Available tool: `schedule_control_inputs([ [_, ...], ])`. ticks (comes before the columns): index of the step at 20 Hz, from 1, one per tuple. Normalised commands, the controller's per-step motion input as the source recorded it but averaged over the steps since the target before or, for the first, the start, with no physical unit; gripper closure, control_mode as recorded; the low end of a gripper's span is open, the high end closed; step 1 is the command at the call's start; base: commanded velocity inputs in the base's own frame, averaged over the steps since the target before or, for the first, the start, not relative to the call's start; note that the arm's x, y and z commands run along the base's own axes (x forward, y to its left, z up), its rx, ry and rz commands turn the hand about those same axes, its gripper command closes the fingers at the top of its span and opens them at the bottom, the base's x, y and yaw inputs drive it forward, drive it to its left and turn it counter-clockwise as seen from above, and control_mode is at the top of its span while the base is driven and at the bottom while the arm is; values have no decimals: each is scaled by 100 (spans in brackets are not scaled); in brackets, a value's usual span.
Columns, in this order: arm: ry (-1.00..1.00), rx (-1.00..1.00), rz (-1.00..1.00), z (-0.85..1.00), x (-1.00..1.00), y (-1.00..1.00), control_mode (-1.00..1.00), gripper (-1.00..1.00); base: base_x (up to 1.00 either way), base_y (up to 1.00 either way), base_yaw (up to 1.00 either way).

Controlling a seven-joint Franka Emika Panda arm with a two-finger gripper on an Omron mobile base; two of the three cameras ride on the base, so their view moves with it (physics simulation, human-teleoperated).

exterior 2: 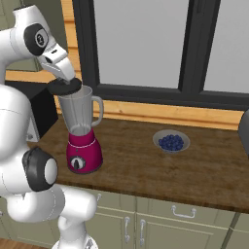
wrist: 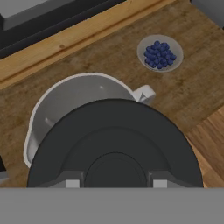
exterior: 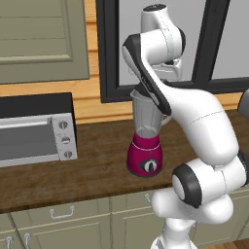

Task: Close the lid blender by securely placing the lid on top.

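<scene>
The blender (exterior 2: pixel 81 141) stands on the wooden counter (exterior 2: pixel 160 170), back from its front edge and toward the left end as the right base view shows it, its magenta base under a tall clear grey jar with the handle turned toward the counter's right; the black lid (exterior 2: pixel 64 87) sits at the jar's mouth, hanging over the rim on the side away from the handle, and whether it touches the rim I cannot tell; in the hand view the lid (wrist: pixel 114 146) covers only part of the jar opening (wrist: pixel 70 100), a broad crescent left uncovered. The gripper (exterior 2: pixel 61 75) comes down onto the lid from above, and appears to be clamped on its centre knob, though the fingertips are hard to make out.

The risk, as I judge it: lowered with this offset, the lid would catch on the rim, tilt, or tip the jar; release now would let it slide off onto the counter.

The arm hides the jar's top in the left base view. A bowl of blueberries (exterior 2: pixel 170 141) sits well apart toward the counter's right; a silver toaster oven (exterior: pixel 36 138) sits at its left end.
</scene>
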Motion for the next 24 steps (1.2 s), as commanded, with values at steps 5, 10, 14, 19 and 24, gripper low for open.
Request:
schedule_control_inputs([
  [5, 2, 0, 0, 0, 0, 0, -100, 100, 0, 0, 0],
  [10, 1, 0, 0, 0, 0, 0, -100, 100, 0, 0, 0],
  [14, 0, 0, 0, -10, 4, -4, -100, 100, 0, 0, 0],
  [19, 1, 0, 0, -20, 14, -12, -100, 100, 0, 0, 0],
  [24, 0, 0, 0, -7, 27, -11, -100, 100, 0, 0, 0],
])
